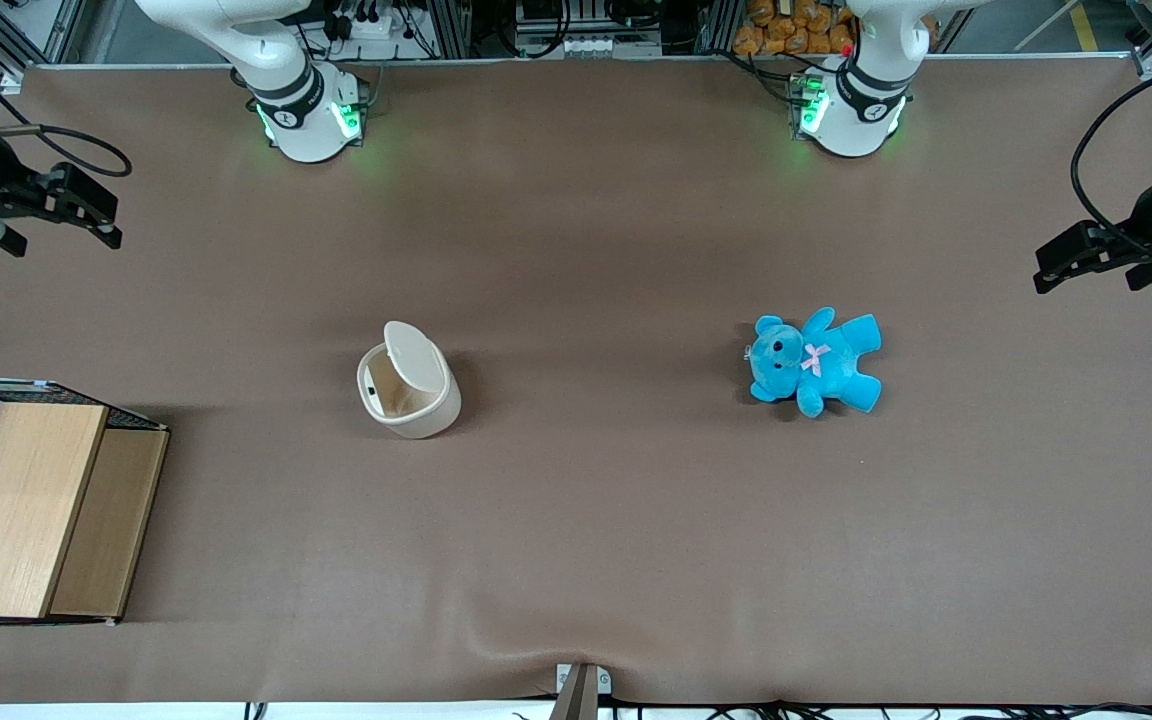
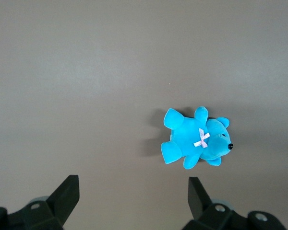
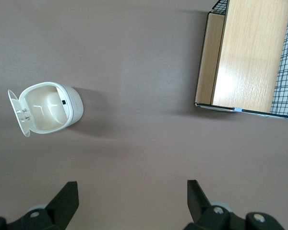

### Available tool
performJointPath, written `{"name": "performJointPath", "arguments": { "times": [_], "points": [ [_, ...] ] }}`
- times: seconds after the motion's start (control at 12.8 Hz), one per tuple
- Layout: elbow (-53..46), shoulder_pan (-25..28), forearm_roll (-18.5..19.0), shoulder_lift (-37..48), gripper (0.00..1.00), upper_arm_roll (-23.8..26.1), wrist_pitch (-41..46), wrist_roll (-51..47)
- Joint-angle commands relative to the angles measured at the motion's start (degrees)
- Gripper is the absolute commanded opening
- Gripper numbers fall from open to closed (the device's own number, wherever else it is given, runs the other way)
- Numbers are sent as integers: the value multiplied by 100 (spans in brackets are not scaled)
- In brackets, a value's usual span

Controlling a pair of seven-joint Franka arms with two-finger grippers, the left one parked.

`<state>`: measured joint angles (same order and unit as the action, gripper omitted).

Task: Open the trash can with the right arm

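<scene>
Both hand point(image 3: 129, 201) fingers apart, empty.

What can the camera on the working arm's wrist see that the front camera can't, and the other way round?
Only the right wrist view looks straight down into the trash can: its pale inside and the underside of its raised lid. Only the front view shows the blue teddy toward the parked arm's end of the table, and both arm bases. Both show the open trash can, the wooden box and the brown table. Both also show the gripper, open, holding nothing, well apart from the can.
</scene>
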<state>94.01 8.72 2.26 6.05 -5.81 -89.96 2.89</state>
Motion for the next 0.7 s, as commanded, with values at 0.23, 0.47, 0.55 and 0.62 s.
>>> {"name": "performJointPath", "arguments": {
  "times": [0.23, 0.47, 0.55, 0.62],
  "points": [
    [-102, 42, -533, 98, 100, -262, 269, 63],
    [-128, 68, -543, 89, 100, -263, 269, 72],
    [-137, 68, -534, 80, 100, -262, 269, 72],
    [-137, 68, -525, 89, 100, -262, 269, 72]
  ]
}}
